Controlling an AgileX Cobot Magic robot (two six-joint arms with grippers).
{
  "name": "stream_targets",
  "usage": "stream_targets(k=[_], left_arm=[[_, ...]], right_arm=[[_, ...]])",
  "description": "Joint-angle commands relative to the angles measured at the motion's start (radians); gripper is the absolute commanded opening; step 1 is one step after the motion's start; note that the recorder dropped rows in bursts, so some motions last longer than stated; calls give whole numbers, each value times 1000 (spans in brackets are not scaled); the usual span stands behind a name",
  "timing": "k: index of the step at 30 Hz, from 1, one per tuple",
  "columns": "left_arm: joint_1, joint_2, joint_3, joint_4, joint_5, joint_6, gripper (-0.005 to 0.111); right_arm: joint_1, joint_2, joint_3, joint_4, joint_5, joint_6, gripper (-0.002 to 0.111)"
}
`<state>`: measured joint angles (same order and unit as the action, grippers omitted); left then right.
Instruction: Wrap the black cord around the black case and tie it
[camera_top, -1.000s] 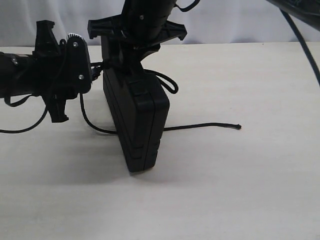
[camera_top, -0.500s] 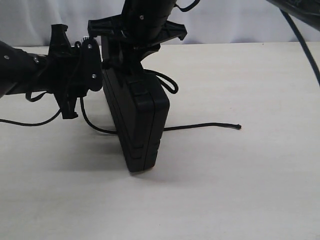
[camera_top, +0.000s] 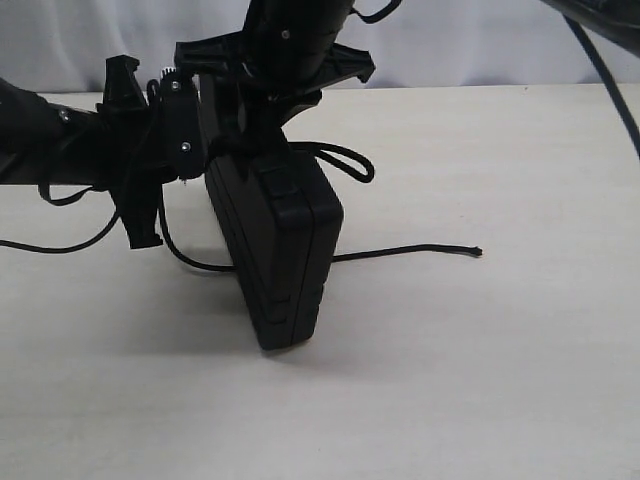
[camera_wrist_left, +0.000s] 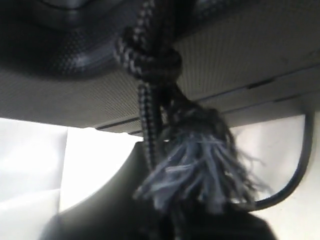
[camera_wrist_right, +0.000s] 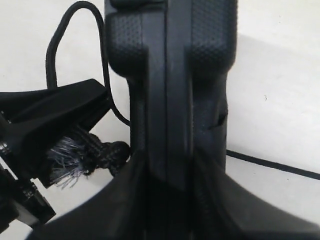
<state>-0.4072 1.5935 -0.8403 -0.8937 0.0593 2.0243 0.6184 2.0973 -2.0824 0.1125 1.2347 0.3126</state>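
Note:
The black case (camera_top: 275, 250) stands on its edge mid-table. My right gripper (camera_top: 262, 125) comes from above and is shut on its top; in the right wrist view the case (camera_wrist_right: 170, 75) sits between the fingers (camera_wrist_right: 112, 200). My left gripper (camera_top: 185, 150) is close against the case's upper left side, shut on the black cord (camera_wrist_left: 150, 115) just past its knot (camera_wrist_left: 150, 57) and frayed tuft (camera_wrist_left: 200, 170). The cord loops out at the case's top right (camera_top: 345, 160), hangs down its left side (camera_top: 175, 245), passes under it and ends at the right (camera_top: 478, 251).
The pale table (camera_top: 480, 380) lies all round the case. A thin black arm cable (camera_top: 60, 245) trails over the table at the left edge. Thicker arm cables (camera_top: 600, 60) hang at the top right. A light wall stands behind the table's far edge.
My left gripper has moved right, up against the case's upper left side, with the cord's end. The cord loop at the case's top right has stretched further right.

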Motion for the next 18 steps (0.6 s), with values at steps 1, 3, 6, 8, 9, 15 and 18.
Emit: stream_targets(k=[1, 3, 6, 8, 9, 15, 18], left_arm=[[-58, -29, -11, -8, -9, -10, 0], [-92, -29, -11, -8, -53, -10, 0], [-112, -36, -11, -8, -113, -48, 0], [-112, -50, -11, -8, -124, -76, 0], [-112, -60, -11, -8, -126, -95, 0], [-112, -101, -11, -6, 63, -147, 0], [-112, -100, -11, -8, 87, -146, 0]], right_arm=[[0, -1, 2, -16, -14, -5, 4], [0, -1, 2, -12, -14, -5, 4], [0, -1, 2, -15, -14, -5, 4], [0, -1, 2, -20, -14, -5, 4], [0, -1, 2, -20, -14, -5, 4], [0, -1, 2, -12, -19, -5, 4], [0, -1, 2, -8, -19, -5, 4]])
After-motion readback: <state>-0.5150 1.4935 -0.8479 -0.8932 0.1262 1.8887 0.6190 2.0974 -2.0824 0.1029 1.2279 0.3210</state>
